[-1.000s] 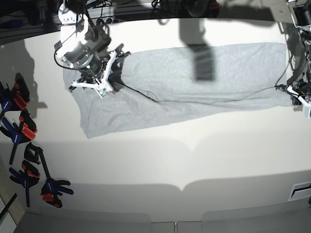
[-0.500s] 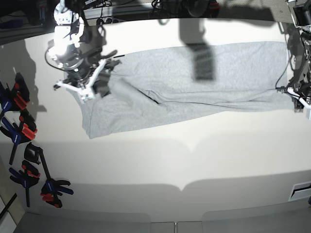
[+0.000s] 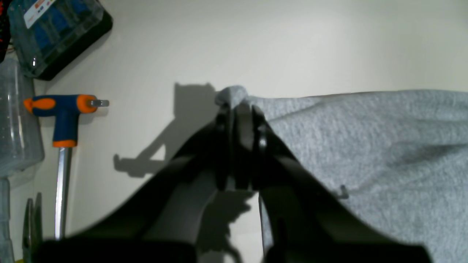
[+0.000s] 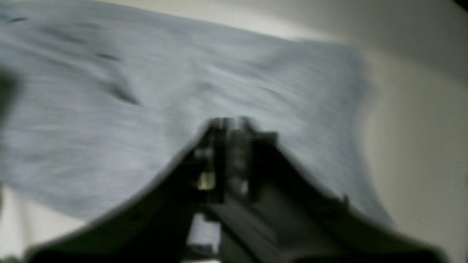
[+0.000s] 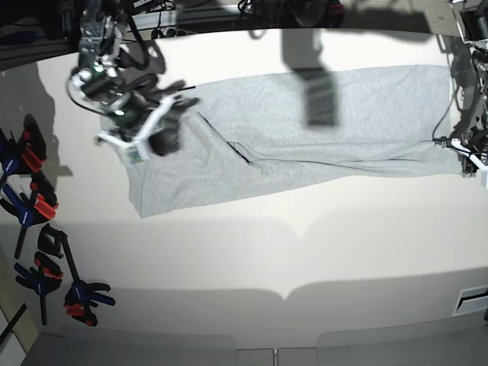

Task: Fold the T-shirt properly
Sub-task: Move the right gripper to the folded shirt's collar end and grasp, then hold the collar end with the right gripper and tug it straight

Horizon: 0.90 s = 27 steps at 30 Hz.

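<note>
The light grey T-shirt lies stretched in a long band across the far half of the table, plain side showing. My right gripper is at its left end, shut and empty above the cloth; in the blurred right wrist view the shirt lies beneath the closed fingers. My left gripper is at the shirt's right end. In the left wrist view it is shut on a corner of the shirt, held just off the table.
Several blue, red and black clamps lie along the table's left edge. An orange and blue T-handle tool and a plastic box lie beside the left gripper. Cables and arm bases sit along the far edge.
My right gripper has swung left and then toward the front, moving free above the shirt's left end; the crease there shifted. The left gripper and the right end have not moved.
</note>
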Tool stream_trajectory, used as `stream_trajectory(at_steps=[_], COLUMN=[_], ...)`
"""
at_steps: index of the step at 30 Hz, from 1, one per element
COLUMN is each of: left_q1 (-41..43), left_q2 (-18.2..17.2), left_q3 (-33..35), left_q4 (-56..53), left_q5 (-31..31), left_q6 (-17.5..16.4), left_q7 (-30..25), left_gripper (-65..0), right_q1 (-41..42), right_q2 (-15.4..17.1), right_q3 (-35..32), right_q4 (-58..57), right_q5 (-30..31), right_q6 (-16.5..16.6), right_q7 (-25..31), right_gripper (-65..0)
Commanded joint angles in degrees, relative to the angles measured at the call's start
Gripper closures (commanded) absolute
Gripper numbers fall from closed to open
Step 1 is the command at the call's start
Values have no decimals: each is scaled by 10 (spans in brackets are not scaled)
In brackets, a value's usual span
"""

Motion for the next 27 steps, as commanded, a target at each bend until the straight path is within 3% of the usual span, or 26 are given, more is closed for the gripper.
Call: stream_trajectory(at_steps=[1,4,11,15,19,25,27], left_q1=[-8,-8,-8,-8,-8,-8,-8], left_q2=[-13,-13,-13,-13,-13,-13,-13], left_q3=[-4,-4,-4,-4,-4,-4,-4], left_q4=[9,9,9,9,9,9,9], left_q5=[-7,-19,-19,-19,-19,-19,-19], left_q6=[2,2,2,2,2,2,2], left_q7=[-15,-14,-11,-10,-10,-7,-7], left_gripper=[0,0,0,0,0,0,0], right_q1=[17,53,121,144,153,155,155], right_q2=[5,5,2,2,2,2,2], right_q3=[-13,-49,-47,-48,-48,-48,-48], right_q4=[12,12,11,11,11,-11,-32], right_q5=[4,52,69,99,83,59,59], right_q6=[0,-22,-68,-68,-68,-68,-68], right_q7=[-1,-47,-32,-54,-61,-52,-41], right_gripper=[-162,-185,-187,-186,-187,-327,-335])
